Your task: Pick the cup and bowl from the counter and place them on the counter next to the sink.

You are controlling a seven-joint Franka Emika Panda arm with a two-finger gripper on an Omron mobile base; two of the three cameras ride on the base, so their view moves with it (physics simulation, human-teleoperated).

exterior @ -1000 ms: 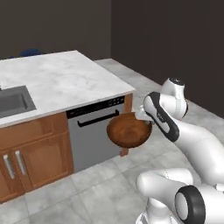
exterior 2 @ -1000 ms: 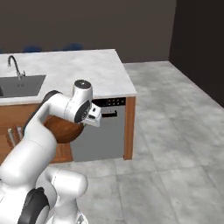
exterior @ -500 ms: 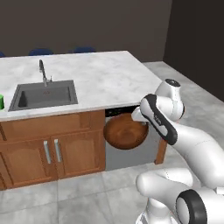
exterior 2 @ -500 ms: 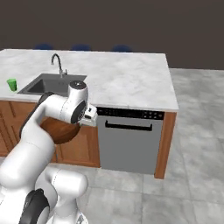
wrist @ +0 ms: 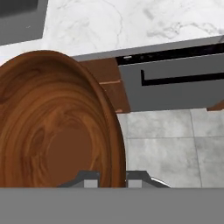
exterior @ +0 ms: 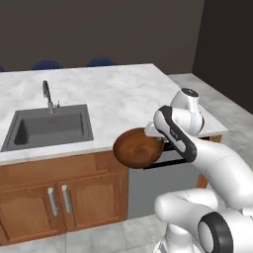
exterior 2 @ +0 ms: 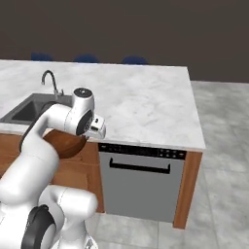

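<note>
Nearest, at frame centre: gripper [exterior: 154, 134] pinching rim of bowl [exterior: 137, 147], held tilted off the counter [exterior: 118, 94] edge, above the cabinets. Beyond, upper left: sink [exterior: 49, 128]. Risk: thin rim grip slipping, or bowl clipping the counter edge.

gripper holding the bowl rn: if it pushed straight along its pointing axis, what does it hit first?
Judging by the hand view, the gripper, shut on the rim of the bowl, points past the counter edge and down. The first thing ahead looks like the grey tiled floor before the dishwasher. Depth is unclear.
</note>
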